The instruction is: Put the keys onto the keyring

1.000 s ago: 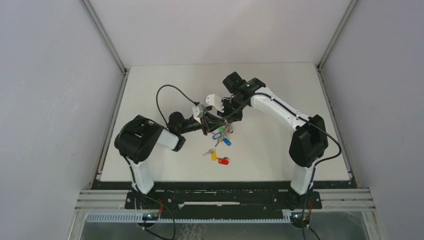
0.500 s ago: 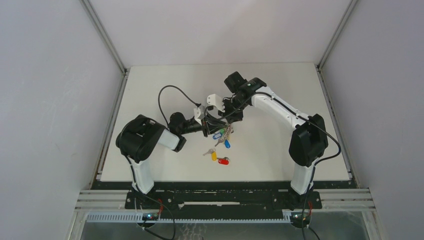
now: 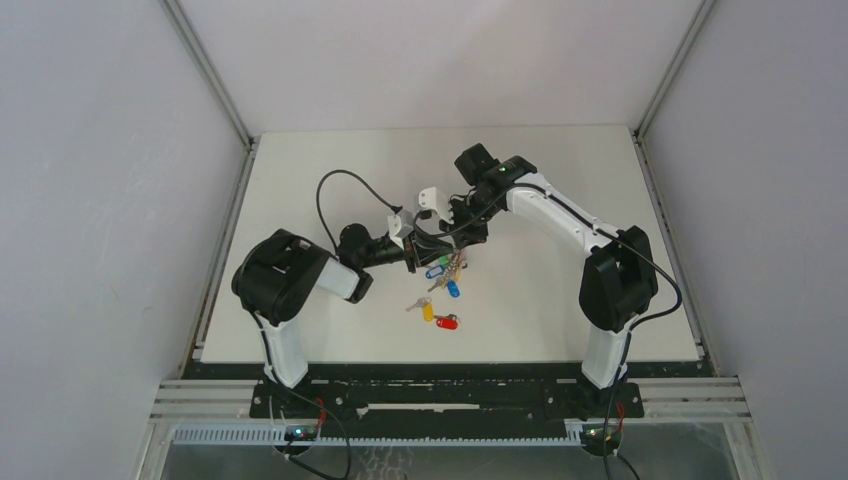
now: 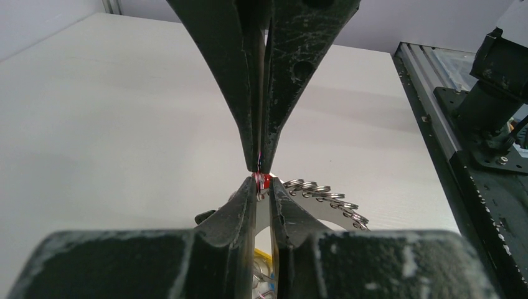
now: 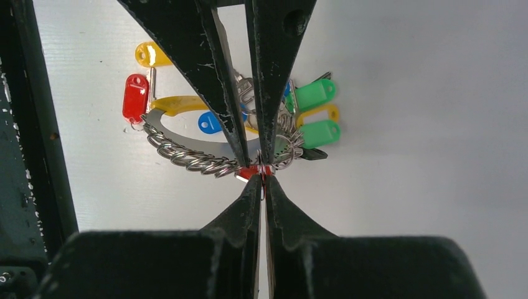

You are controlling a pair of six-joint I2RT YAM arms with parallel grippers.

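Your right gripper point(image 5: 262, 182) is pinched tight on a small red piece point(image 5: 254, 172) at the keyring point(image 5: 187, 156), tip to tip with the left gripper point(image 5: 253, 161). Green tags point(image 5: 314, 96) sit at the back (two loose keys point(image 5: 135, 98), red- and yellow-tagged, lie in front).

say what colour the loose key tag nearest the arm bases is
Red; that key tag shows best in the right wrist view.

loose keys point(image 3: 428, 311): two (yellow tag, red tag point(image 3: 448, 322)); keyring point(image 3: 444, 268): one
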